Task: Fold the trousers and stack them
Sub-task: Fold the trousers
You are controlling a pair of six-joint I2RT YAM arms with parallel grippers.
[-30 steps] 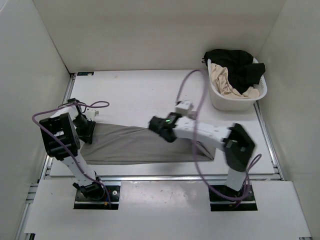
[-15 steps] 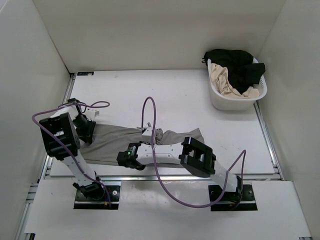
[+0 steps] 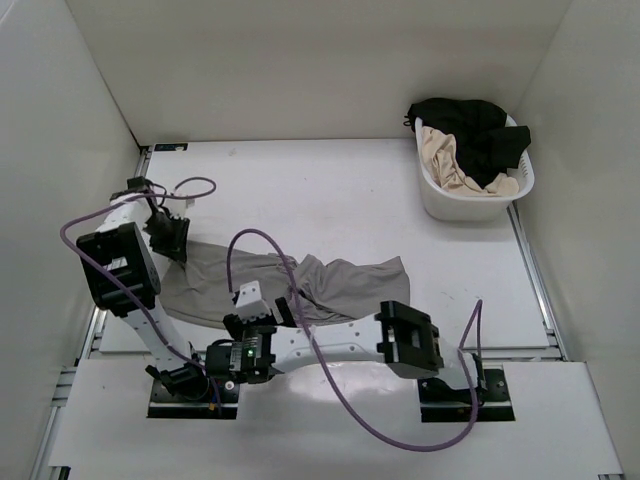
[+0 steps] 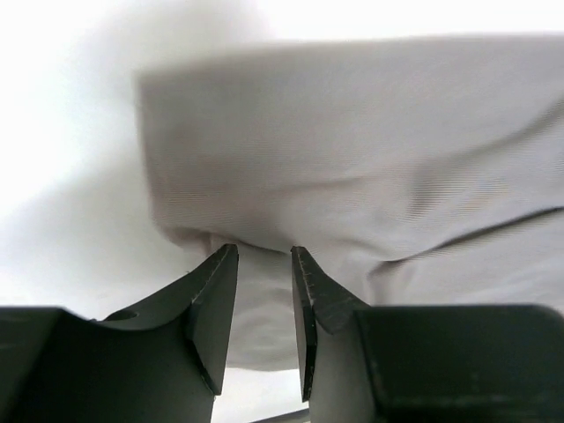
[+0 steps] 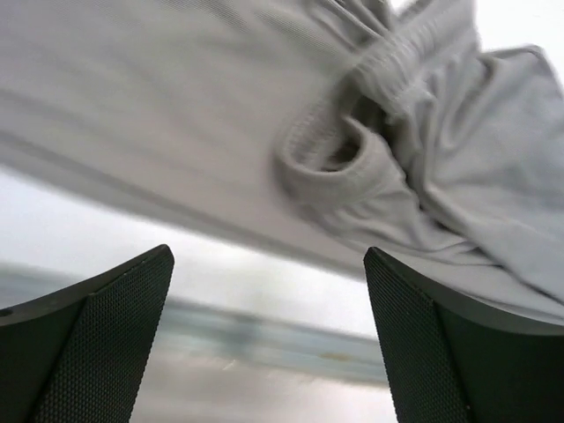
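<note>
While the left gripper (image 4: pixel 264 253) is over an end of the rumpled mid-grey thin-fabric trousers (image 3: pixel 345 283) with empty, part-open jaws, the right gripper (image 5: pixel 269 254) gapes wide, holding nothing.

Soft, thin grey cloth on the trousers (image 3: pixel 350 282), matt all over, with a fine woven rib showing up close and a thicker ribbed band gathered at the waist. The right gripper (image 5: pixel 264 264) has matt black fingers (image 5: pixel 115 326), their pads stamped in a tiny grid. The left gripper (image 4: pixel 263 264) is black too and smoother, plastic by the look of it, though the view is blurred. The desk (image 3: pixel 330 190) is white, smooth, low sheen. The basket (image 3: pixel 445 205) is white moulded plastic.
</note>
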